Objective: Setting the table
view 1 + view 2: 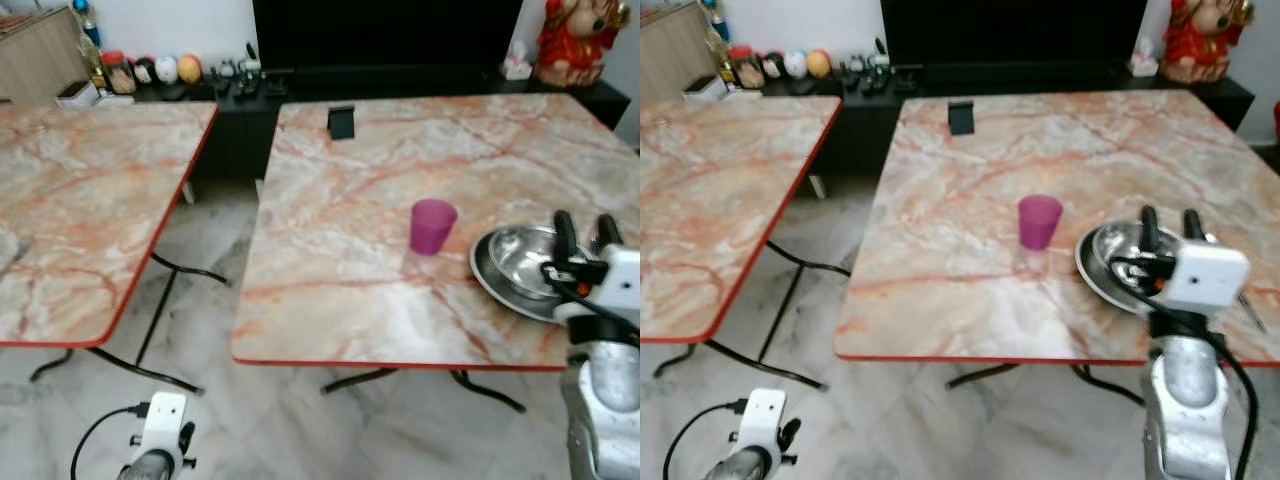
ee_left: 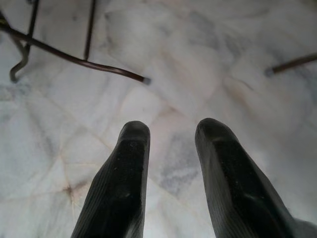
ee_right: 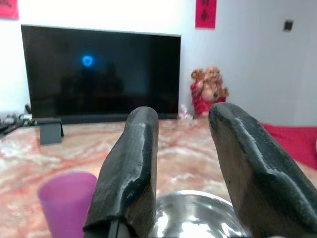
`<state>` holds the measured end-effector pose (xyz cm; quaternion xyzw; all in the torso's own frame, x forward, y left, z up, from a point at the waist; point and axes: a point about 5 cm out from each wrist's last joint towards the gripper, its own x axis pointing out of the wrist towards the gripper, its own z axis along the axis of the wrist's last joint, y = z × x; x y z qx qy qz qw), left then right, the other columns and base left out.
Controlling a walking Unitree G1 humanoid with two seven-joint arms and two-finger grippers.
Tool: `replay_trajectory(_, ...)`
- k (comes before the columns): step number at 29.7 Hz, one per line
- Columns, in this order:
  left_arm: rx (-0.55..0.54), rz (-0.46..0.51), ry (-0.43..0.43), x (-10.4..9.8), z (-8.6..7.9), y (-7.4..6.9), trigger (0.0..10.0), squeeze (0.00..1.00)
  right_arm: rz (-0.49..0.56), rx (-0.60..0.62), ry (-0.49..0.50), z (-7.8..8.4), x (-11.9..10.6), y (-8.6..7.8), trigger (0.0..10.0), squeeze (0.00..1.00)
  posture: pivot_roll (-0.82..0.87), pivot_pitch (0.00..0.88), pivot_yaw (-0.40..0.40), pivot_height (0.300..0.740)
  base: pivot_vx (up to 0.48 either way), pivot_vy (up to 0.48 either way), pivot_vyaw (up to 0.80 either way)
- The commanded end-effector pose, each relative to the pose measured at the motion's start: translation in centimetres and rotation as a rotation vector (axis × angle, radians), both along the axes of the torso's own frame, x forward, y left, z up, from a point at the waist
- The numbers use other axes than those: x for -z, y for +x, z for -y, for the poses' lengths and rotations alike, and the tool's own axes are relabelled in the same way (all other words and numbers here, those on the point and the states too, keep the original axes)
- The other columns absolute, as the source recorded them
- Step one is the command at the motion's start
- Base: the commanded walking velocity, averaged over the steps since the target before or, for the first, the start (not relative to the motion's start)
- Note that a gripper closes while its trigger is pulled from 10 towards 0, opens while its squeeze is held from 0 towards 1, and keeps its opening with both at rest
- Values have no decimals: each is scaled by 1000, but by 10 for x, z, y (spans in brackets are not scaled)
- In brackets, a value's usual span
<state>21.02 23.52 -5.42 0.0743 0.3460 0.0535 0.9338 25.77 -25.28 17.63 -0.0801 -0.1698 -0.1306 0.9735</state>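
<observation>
A Unitree G1 humanoid stands at the near edge of a marble-patterned table (image 1: 350,190), its right gripper (image 1: 583,232) raised over a stainless steel bowl (image 1: 520,255) nested in a steel plate (image 1: 490,280). The two black fingers (image 3: 131,168) stand apart with nothing between them, the bowl lying just below and ahead of their tips.

The steel pair looks rigid and fairly light, with a polished surface likely to slip; by this reading, the surest hold is on the rim nearest the gripper, one finger inside and one outside. Lifting the bowl alone may leave the plate behind, or drag it along.

A purple plastic cup (image 1: 432,226) stands upright just to the gripper's left, apart from the steel plate; light and easily toppled, it is the closest thing a sideways swing could strike. Farther ahead, well beyond the cup, a small black stand (image 1: 341,121) sits near the table's far edge, with a dark television (image 3: 99,69) and a red figurine (image 3: 208,91) behind.

The left gripper (image 2: 171,163) hangs idle over the pale floor (image 2: 208,59), fingers parted and empty, near the folding legs of a second table (image 1: 90,200).
</observation>
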Motion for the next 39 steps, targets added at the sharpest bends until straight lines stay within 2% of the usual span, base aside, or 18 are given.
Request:
replay_trajectory(1,-73,-35,16,3,-17,-12,10000,0,16,-34,4,-9,-4,5,10000,0,-1,0,15,740,0,322,0)
replay_trajectory(7,-191,-59,4,6,-33,-26,10000,0,15,-43,4,-11,-5,10,10000,0,7,0,10,740,0,321,0)
replay_trajectory(12,-221,-61,-6,7,-35,-30,10000,0,3,-67,-39,-15,-7,13,10000,0,13,0,1,740,0,319,310)
replay_trajectory(18,-216,-56,-14,7,-30,-28,10000,0,12,-81,-23,-17,-7,14,10000,0,15,0,-1,740,0,318,735)
replay_trajectory(25,-207,-40,-16,4,-29,-19,10000,0,8,-84,-14,-18,-8,17,10000,0,17,0,2,740,0,311,0)
replay_trajectory(39,-209,-33,-10,2,-31,-16,10000,0,-4,-94,-23,-21,-6,21,10000,0,23,0,3,740,0,311,0)
